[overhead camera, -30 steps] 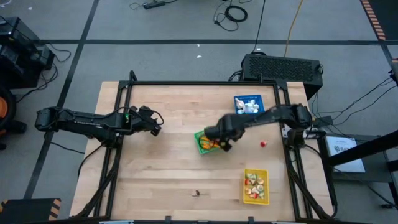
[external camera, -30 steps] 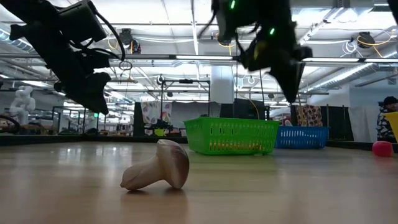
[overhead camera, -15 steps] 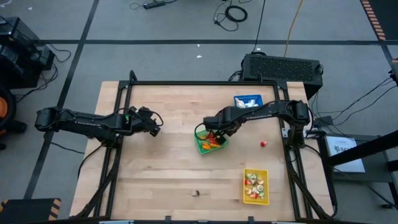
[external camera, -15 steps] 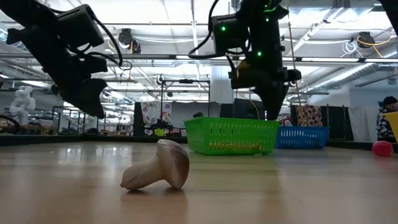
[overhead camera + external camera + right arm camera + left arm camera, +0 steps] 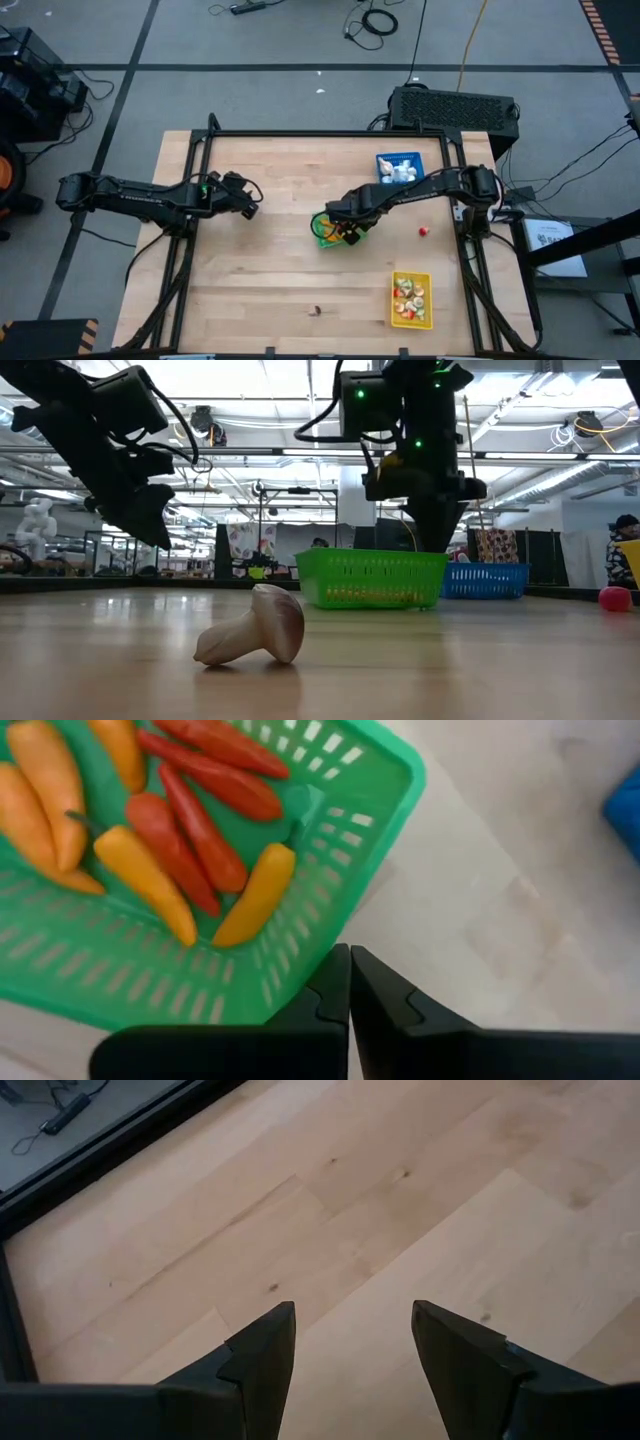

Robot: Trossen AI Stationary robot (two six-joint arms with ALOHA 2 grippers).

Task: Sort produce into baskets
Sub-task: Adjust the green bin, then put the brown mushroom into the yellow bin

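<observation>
My right claw [image 5: 349,982]: pressed together, holding nothing, just above the green basket's [image 5: 322,231] rim.
My left claw [image 5: 352,1342]: spread apart, empty, over bare table [image 5: 250,270] on the left.
Green basket: middle of the table, full of orange and red peppers [image 5: 180,830].
Blue basket [image 5: 398,167]: far right.
Yellow basket [image 5: 411,299]: near right.
Mushroom [image 5: 254,626]: lying alone near the front.
Red piece [image 5: 424,231]: alone on the right.

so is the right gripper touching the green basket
Cannot tell. In the right wrist view the shut right gripper overlaps the green basket rim, but no view shows contact or a gap plainly.
</observation>
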